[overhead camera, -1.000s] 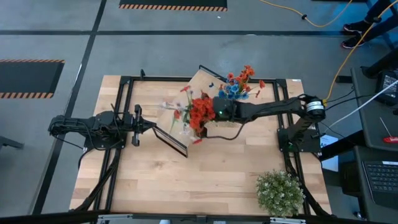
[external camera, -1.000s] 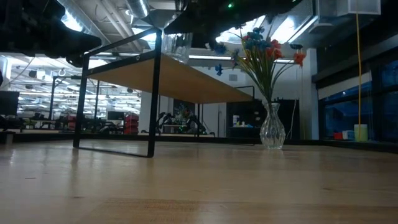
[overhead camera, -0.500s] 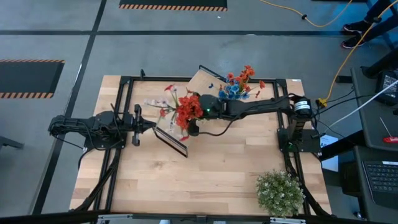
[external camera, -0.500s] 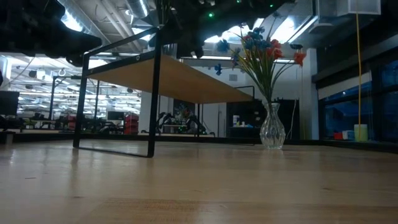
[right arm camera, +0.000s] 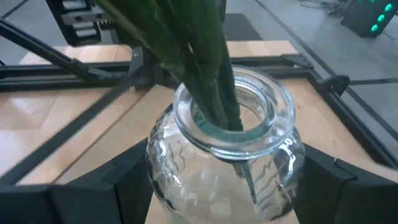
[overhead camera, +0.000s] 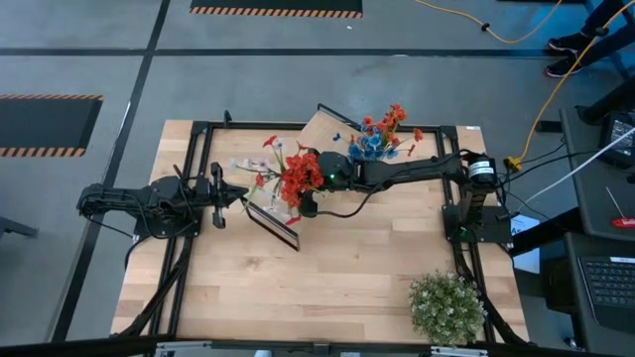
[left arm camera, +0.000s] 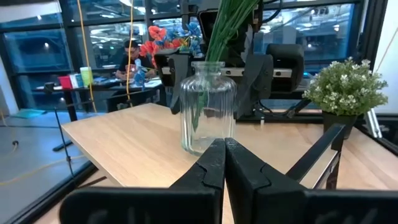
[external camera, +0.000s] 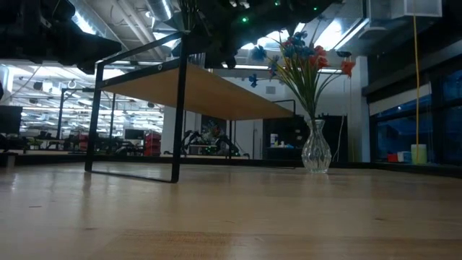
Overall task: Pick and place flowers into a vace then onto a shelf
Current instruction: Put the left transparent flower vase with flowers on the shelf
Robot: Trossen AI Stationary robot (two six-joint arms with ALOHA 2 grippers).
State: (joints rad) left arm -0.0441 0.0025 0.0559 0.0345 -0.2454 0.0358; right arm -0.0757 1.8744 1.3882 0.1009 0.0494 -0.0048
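Up high, the right gripper [overhead camera: 298, 201] pinches a glass vase [overhead camera: 290, 205] of red flowers [overhead camera: 296, 178] on the shelf [overhead camera: 327, 134]. Low down, another vase [external camera: 315, 148] stands on the table [external camera: 231, 217]. Close up, the left gripper [left arm camera: 224, 163] is pressed together, facing the held vase.

Clear, glossy glass vase [right arm camera: 225, 158] with rippled walls stands on smooth, matt light-wood shelf [left arm camera: 134, 140].
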